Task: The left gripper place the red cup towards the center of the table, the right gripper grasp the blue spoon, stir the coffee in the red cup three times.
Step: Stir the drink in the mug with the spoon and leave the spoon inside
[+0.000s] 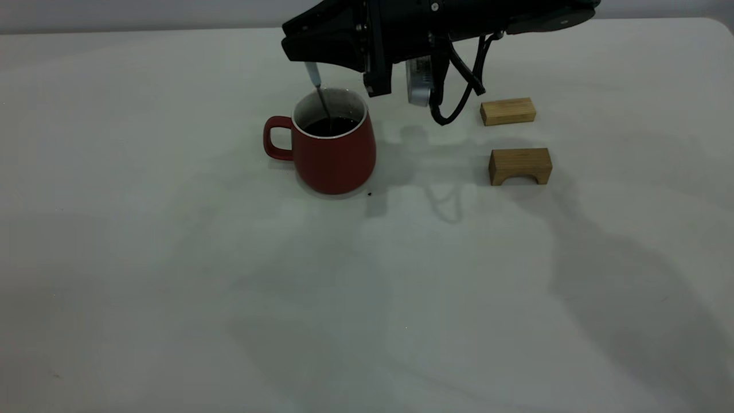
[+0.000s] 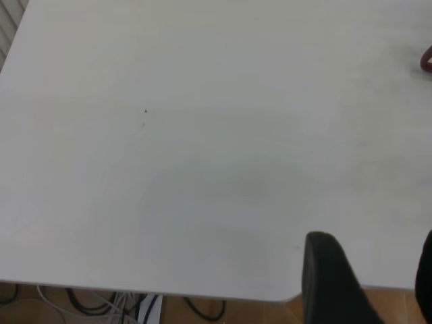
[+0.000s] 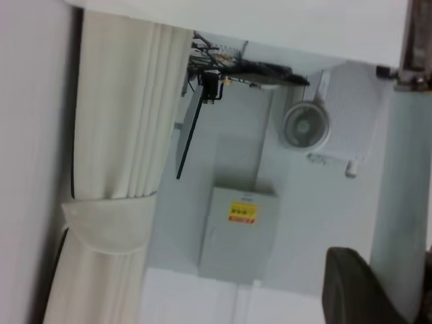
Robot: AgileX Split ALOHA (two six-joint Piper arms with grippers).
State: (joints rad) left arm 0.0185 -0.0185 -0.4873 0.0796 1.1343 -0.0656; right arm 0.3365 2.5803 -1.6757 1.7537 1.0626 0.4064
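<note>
Pinched the blue spoon (image 1: 314,76) by its pale handle in the right gripper (image 1: 305,57), directly above the red cup (image 1: 335,158), bowl sunk in the coffee (image 1: 331,126). Judged to be mid-stir. Called for slow, small circles, neck clear of the cup's white rim and bowl under the surface (a snag there could tip the cup or slop coffee).

Counted on the table (image 1: 172,275): one cup, one spoon, two wooden blocks (image 1: 507,110) beside the cup, opposite its handle.

Left gripper (image 2: 374,287) spread and empty, well apart from the cup.
</note>
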